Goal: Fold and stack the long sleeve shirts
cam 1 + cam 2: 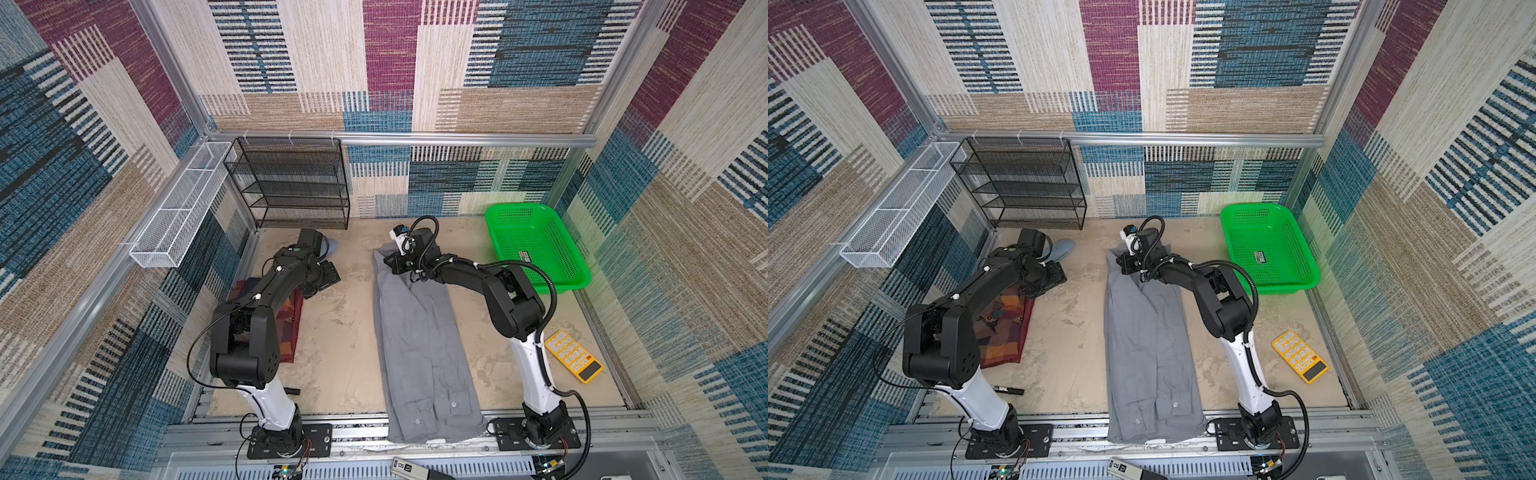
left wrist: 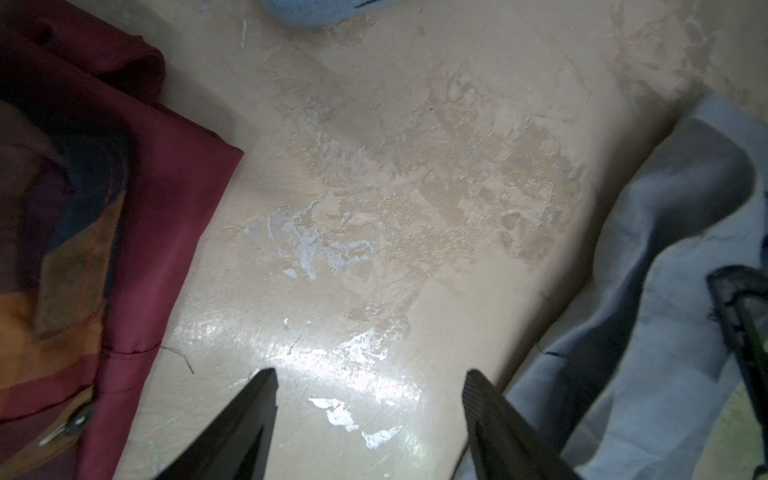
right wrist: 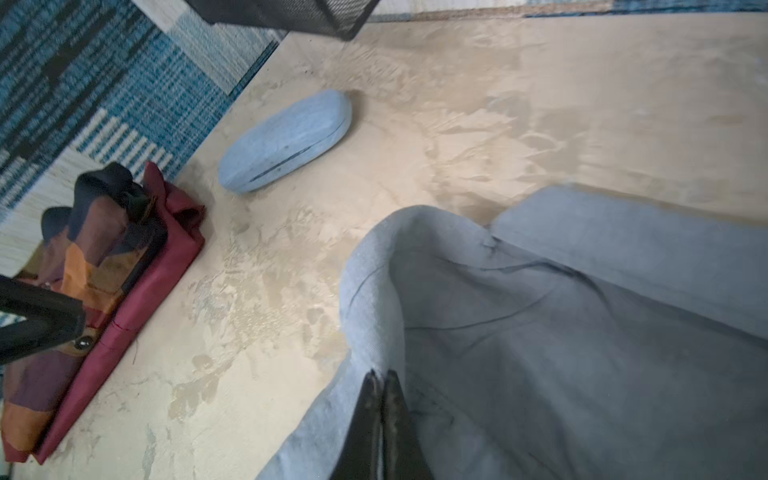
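The grey shirt [image 1: 419, 345] [image 1: 1150, 353] lies lengthwise down the middle of the table, folded into a long strip, and its near end hangs over the front rail. My right gripper [image 1: 392, 266] [image 1: 1125, 264] [image 3: 382, 375] is at the shirt's far end, shut on the raised collar edge of the grey shirt [image 3: 582, 353]. The plaid shirt [image 1: 291, 328] [image 1: 1007, 332] [image 3: 104, 291] lies folded at the left, partly hidden under my left arm. My left gripper [image 1: 322, 282] [image 1: 1050, 282] [image 2: 372, 374] hangs open over bare table between the plaid shirt [image 2: 124, 208] and the grey shirt [image 2: 665, 291].
A blue-grey case [image 3: 286, 139] [image 1: 1065, 249] lies at the back left. Behind it stands a black mesh rack [image 1: 291, 183], with a white wire basket [image 1: 178, 208] on the left wall. A green basket [image 1: 536, 245] and a yellow calculator [image 1: 573, 355] are at the right. A black marker [image 1: 1009, 390] lies near the left arm's base.
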Action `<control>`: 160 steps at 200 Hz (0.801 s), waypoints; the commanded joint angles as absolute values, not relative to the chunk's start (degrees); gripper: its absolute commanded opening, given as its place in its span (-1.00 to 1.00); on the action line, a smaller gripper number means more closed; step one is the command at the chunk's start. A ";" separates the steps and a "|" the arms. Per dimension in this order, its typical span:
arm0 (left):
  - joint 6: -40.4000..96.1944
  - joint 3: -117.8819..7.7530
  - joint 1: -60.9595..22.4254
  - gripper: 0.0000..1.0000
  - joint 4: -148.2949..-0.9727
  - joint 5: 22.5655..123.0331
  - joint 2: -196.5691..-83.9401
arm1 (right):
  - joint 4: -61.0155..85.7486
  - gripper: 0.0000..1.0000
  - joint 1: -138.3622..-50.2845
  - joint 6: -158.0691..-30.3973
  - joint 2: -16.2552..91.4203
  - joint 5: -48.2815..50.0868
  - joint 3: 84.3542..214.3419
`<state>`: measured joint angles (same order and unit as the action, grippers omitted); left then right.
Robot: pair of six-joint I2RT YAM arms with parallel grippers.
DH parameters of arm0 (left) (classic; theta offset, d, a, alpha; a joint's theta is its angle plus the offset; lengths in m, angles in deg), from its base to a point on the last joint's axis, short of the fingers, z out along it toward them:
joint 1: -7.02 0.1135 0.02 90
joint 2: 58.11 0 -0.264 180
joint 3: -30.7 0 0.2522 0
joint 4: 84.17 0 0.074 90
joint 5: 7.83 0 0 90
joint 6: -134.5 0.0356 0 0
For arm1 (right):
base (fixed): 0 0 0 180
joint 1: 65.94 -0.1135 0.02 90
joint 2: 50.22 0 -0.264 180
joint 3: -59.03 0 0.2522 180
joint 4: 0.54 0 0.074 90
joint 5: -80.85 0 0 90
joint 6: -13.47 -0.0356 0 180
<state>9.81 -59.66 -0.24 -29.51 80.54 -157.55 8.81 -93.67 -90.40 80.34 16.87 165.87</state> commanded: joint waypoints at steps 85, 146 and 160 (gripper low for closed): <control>11.17 -60.78 -0.18 0.47 -28.45 81.42 -158.43 | 12.96 -0.80 -91.96 -95.91 88.72 16.08 172.10; 11.24 -61.29 -0.18 0.47 -27.97 81.10 -159.12 | 12.28 -0.17 -92.69 -95.67 79.41 15.62 171.65; 11.19 -61.20 -0.18 0.47 -28.20 80.88 -159.06 | 13.02 -0.23 -93.66 -95.13 80.48 17.84 173.95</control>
<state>10.00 -60.71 -0.22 -28.96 80.56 -159.04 12.99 -92.40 -95.54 80.13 15.28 171.47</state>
